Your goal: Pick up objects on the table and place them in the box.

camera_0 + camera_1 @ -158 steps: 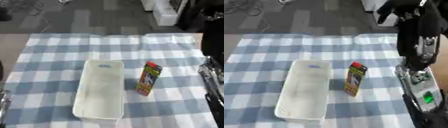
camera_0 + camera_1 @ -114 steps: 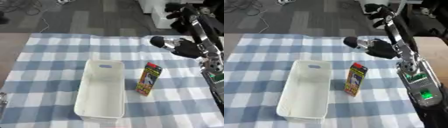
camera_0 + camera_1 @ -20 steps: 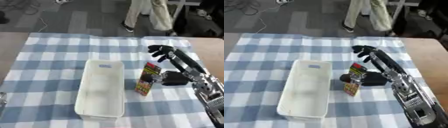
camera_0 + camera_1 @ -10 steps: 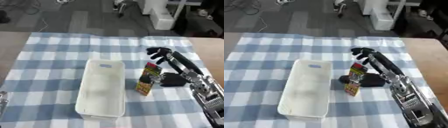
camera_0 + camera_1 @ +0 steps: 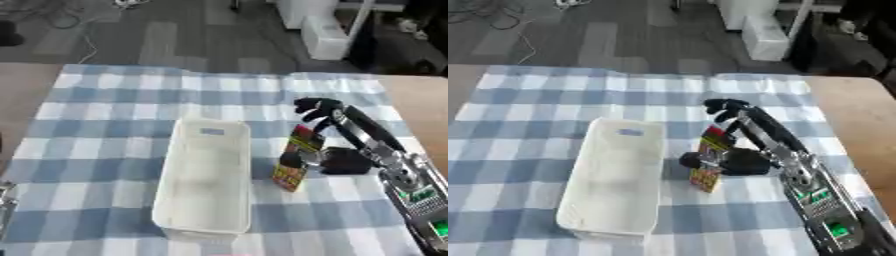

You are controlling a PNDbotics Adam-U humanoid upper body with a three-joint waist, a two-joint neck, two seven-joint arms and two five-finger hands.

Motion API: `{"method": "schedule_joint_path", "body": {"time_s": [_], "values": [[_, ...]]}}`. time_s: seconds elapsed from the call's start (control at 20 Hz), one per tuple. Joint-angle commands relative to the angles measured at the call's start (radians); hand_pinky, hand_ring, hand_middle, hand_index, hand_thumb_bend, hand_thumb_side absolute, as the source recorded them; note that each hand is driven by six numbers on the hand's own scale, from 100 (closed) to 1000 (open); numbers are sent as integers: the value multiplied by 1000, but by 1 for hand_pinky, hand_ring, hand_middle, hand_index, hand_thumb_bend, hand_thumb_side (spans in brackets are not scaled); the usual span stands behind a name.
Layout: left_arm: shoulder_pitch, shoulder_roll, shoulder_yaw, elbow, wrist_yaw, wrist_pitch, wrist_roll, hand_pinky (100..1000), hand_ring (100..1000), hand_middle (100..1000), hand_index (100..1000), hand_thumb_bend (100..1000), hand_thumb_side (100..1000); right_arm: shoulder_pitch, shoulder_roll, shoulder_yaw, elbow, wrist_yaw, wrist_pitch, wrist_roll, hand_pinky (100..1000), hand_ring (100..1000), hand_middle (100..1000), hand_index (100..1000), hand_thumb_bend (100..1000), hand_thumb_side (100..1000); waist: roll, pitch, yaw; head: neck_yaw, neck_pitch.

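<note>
A slim red, yellow and green pack stands upright on the checked cloth just right of the white box, which stands lengthwise mid-table with nothing visible inside. My right hand comes in from the lower right and sits on the pack. Its fingers stretch out above and beyond the pack, and its thumb presses the pack's near left side, toward the box. A sliver of my left arm shows at the lower left edge, far from everything.
The blue-and-white checked cloth covers the table, with bare wood showing on the right. My right forearm lies across the cloth's near right corner. White furniture stands on the floor beyond.
My right hand has closed in on the pack: the fingers have stretched out above and beyond it and the thumb has come round to its left side. The box has not moved.
</note>
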Motion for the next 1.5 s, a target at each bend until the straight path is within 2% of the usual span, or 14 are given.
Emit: {"method": "schedule_joint_path", "body": {"time_s": [0.05,1.05,1.5], "values": [[-12,17,2,-17,3,-1,-2,624,673,748,795,591,858,-26,-9,-9,7,-6,1,-7,688,783,800,920,904,655,4,-18,2,0,-1],[-13,16,2,-17,4,-1,-4,624,673,748,795,590,858,-41,-3,3,62,-21,-1,10,652,771,788,907,891,595,4,-17,4,-1,-2],[-12,16,3,-17,4,-1,-5,624,673,748,795,590,858,-34,-3,-1,78,-60,7,9,632,766,784,905,878,559,5,-16,3,-1,-2]]}}
